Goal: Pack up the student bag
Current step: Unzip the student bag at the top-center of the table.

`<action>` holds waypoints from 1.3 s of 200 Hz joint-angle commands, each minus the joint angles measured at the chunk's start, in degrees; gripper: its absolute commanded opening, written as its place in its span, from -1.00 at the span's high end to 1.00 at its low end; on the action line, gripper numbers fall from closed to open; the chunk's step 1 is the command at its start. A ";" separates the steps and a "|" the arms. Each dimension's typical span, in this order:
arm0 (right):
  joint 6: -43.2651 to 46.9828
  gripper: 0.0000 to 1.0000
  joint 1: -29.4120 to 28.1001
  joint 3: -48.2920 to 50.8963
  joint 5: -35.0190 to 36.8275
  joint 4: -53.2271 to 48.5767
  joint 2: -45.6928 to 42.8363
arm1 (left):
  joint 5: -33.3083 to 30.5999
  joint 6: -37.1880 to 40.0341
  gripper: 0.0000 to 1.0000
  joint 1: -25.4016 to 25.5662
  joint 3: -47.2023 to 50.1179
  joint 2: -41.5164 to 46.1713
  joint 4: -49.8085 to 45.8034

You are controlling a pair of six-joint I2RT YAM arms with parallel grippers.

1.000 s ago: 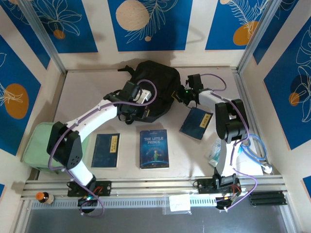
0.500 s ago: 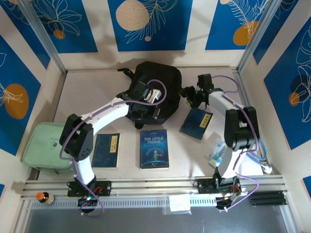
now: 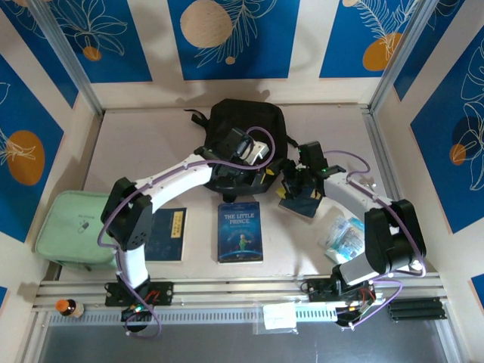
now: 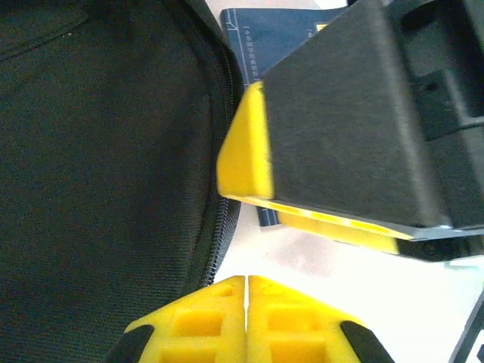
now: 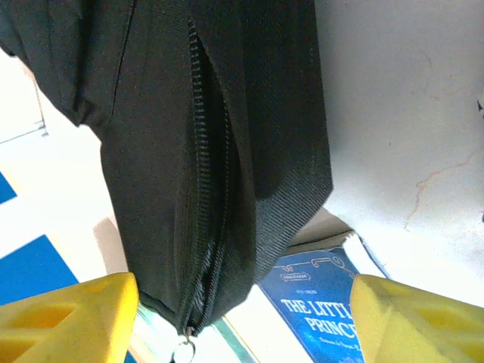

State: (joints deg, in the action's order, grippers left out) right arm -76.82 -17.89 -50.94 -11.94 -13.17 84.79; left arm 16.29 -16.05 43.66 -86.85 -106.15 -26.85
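Student bag [image 3: 246, 132] at the far middle of the table, seen from above; left gripper [image 3: 231, 176] down at its near edge, right gripper [image 3: 296, 181] just off its near right corner, over a dark blue book [image 3: 304, 200].

From the left wrist: black fabric and zip of the student bag [image 4: 98, 189] to the left; yellow fingertips [image 4: 204, 321] pressed tight together beside the zip, nothing visible between them.

From the right wrist: student bag [image 5: 227, 113] straight ahead, zip down its middle; fingers [image 5: 68, 314] spread wide, gripping nothing; Little Prince book [image 5: 325, 306] below.
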 commanded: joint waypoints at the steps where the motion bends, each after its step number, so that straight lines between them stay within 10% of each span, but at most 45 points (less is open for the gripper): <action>1: -5.00 -0.48 -0.22 0.22 0.17 2.82 1.20 | 2.02 -0.38 1.00 0.70 -1.84 -0.64 1.48; 33: -3.88 -0.35 -0.74 -2.37 -0.41 2.91 4.83 | 1.06 -0.34 1.00 0.82 -0.71 -0.49 1.06; 73: -1.60 0.54 -1.20 -2.53 2.70 2.61 6.63 | -9.92 -2.02 1.00 0.73 -2.96 0.40 -8.03; 94: -0.57 0.69 -1.23 -2.07 7.19 0.53 5.40 | -15.41 -2.92 1.00 0.60 -3.53 2.00 -13.50; 177: 4.98 0.79 0.31 -4.99 11.29 -4.08 4.77 | -31.76 2.53 1.00 -3.57 4.72 8.54 -20.57; 260: 11.53 0.79 -1.71 -14.62 8.04 -4.99 10.56 | -15.68 6.27 1.00 -3.27 15.57 22.28 -9.64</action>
State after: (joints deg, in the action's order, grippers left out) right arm -68.10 -19.79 -62.15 -4.60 -18.13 92.62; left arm -6.83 -11.18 40.23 -73.10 -87.44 -39.18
